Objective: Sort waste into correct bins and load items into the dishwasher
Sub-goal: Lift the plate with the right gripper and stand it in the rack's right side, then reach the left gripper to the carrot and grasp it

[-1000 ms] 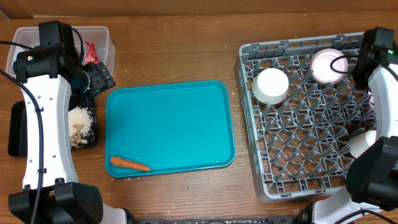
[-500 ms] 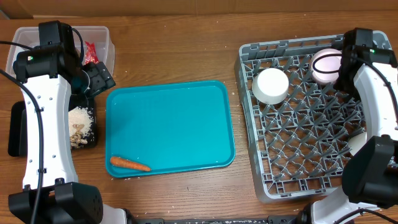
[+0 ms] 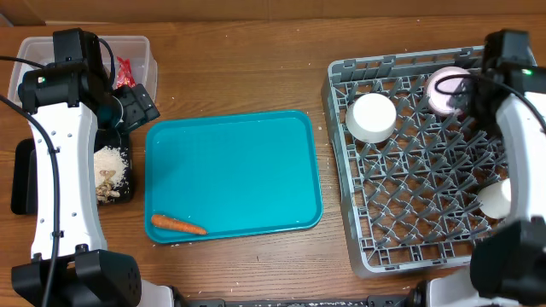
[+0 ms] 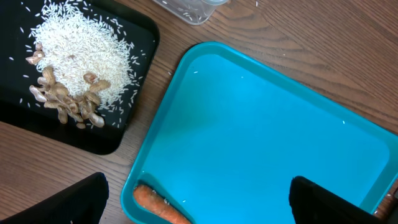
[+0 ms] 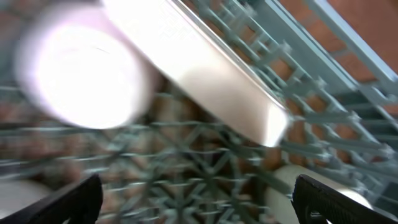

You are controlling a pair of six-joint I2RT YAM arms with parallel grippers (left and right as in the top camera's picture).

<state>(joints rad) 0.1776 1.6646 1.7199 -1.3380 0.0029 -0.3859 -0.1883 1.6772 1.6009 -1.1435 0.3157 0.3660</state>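
An orange carrot lies in the near left corner of the teal tray. My left gripper hangs open near the tray's left edge, holding nothing. The black bin holds rice and nut scraps. A red wrapper lies in the clear bin. In the grey dishwasher rack are a white bowl, a pinkish bowl and a white cup. My right gripper is open beside the pinkish bowl.
The right wrist view is blurred. It shows a white dish edge leaning in the rack behind the pinkish bowl. The clear bin's corner lies just past the black bin. Bare wooden table separates the teal tray from the rack.
My right gripper has opened and moved in toward the pinkish bowl, which still rests in the rack. The left arm has not moved.
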